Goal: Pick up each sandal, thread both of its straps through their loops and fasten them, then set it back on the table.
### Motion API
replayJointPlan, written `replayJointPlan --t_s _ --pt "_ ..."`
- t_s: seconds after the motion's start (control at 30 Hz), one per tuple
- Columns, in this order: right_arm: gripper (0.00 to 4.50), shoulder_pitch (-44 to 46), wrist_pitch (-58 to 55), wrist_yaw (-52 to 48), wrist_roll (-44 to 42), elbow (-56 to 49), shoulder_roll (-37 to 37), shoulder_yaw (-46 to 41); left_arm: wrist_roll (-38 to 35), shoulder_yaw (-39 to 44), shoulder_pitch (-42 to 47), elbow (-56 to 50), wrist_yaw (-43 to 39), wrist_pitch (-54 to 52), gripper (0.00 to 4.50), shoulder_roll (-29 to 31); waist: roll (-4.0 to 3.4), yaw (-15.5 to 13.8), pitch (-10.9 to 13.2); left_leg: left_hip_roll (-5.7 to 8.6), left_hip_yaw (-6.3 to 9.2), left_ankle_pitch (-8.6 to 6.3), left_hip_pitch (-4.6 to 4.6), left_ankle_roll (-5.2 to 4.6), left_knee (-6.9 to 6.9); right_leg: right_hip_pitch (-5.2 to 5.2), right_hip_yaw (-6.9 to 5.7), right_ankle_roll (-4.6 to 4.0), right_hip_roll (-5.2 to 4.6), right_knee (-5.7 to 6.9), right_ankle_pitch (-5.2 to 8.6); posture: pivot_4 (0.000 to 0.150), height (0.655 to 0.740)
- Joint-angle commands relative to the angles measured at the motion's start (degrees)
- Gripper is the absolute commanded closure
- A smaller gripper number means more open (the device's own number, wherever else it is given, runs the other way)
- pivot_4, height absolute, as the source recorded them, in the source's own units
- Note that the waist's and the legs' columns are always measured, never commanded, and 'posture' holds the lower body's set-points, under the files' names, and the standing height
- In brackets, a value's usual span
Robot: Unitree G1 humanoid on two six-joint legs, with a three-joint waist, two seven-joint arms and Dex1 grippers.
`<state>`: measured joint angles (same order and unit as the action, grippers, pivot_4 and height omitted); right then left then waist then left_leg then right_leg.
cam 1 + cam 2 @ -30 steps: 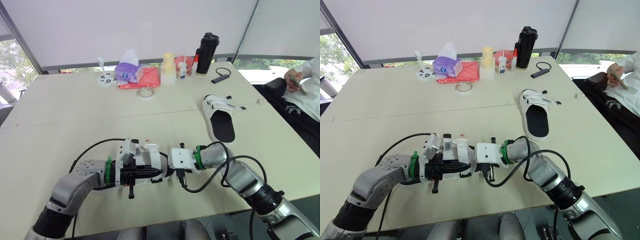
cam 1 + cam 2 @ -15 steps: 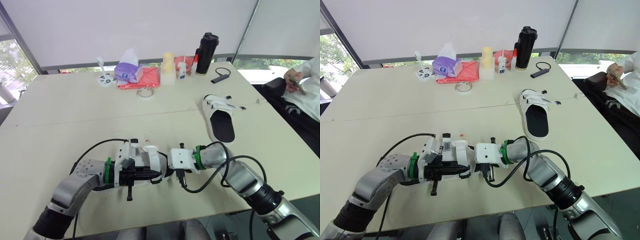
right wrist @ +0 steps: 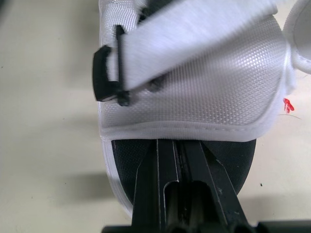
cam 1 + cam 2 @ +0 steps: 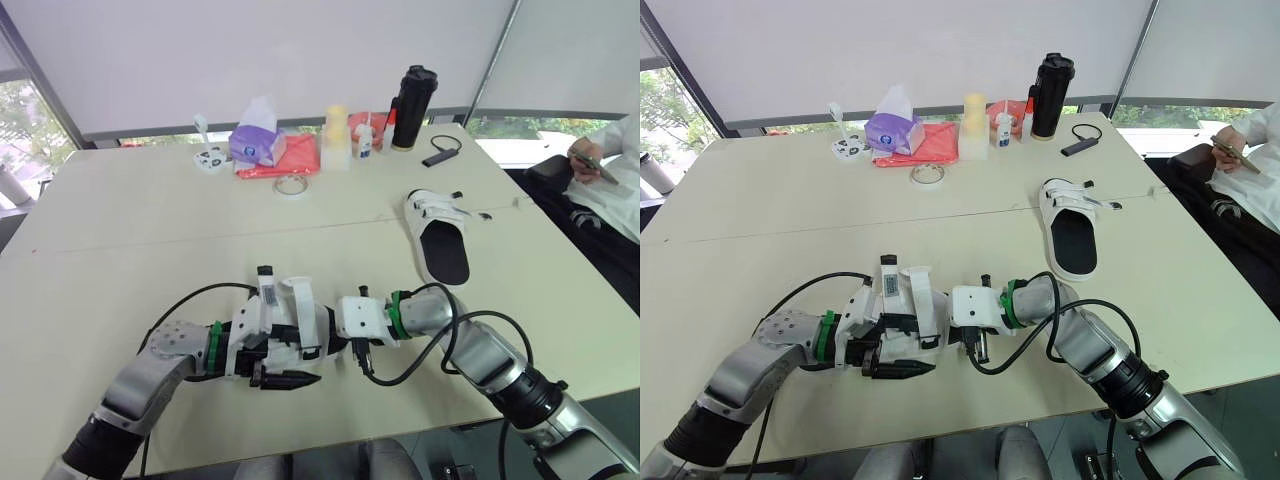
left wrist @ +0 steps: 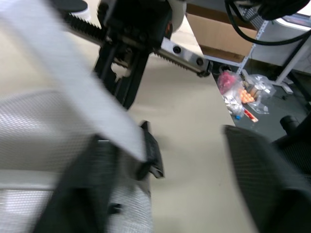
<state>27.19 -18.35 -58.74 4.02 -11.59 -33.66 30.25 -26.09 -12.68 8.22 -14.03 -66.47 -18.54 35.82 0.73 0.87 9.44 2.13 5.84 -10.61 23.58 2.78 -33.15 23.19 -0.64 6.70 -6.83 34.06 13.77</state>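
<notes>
At the near edge of the tabletop [image 4: 120, 230], the 2 arms meet around 1 white sandal [image 4: 298, 322]. The right pincer [image 3: 179, 148] is shut on itself over the sandal's black insole, its 2 fingers pressed together just below the white mesh upper. A white strap [image 3: 194, 29] crosses that mesh and meets a black loop [image 3: 106, 73]. From the head views, 2 strap ends stand up from the sandal. The left pincer [image 4: 282, 376] is spread wide, with bare tabletop between its fingers; 1 finger [image 5: 82, 194] lies against the mesh, though actual contact is hard to judge. The second sandal [image 4: 441, 240] lies flat, well apart, on the robot's right. A black bottle [image 4: 412, 95] stands at the far edge.
</notes>
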Motion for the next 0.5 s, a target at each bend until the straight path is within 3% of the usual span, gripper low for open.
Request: replayJointPlan --t_s 0.03,0.37,0.5 --pt "4.5 -1.4 -2.0 0.6 3.9 5.2 -0.9 1.9 0.7 0.5 -0.5 1.0 -0.5 -0.8 0.06 1.3 0.0 0.0 0.0 0.0 0.0 0.0 0.0 0.0 0.0 0.0 0.0 0.0 0.0 0.0 0.0 0.15 0.74" --pt "4.5 -1.2 -1.8 0.5 3.9 5.4 -0.9 2.1 -10.9 7.6 3.6 -2.5 0.4 -12.0 0.06 2.3 0.01 0.0 0.0 -0.01 0.05 0.0 0.01 0.0 0.01 0.01 0.0 0.0 0.02 0.01 0.0 0.15 0.74" --pt "4.5 -1.1 -1.7 0.5 3.9 5.6 -0.7 2.1 -16.0 11.0 6.6 -3.1 4.3 -17.5 0.06 0.7 0.02 0.0 0.0 -0.01 0.05 0.0 0.01 0.0 0.0 0.0 -0.01 0.0 0.03 0.02 0.0 0.15 0.74"
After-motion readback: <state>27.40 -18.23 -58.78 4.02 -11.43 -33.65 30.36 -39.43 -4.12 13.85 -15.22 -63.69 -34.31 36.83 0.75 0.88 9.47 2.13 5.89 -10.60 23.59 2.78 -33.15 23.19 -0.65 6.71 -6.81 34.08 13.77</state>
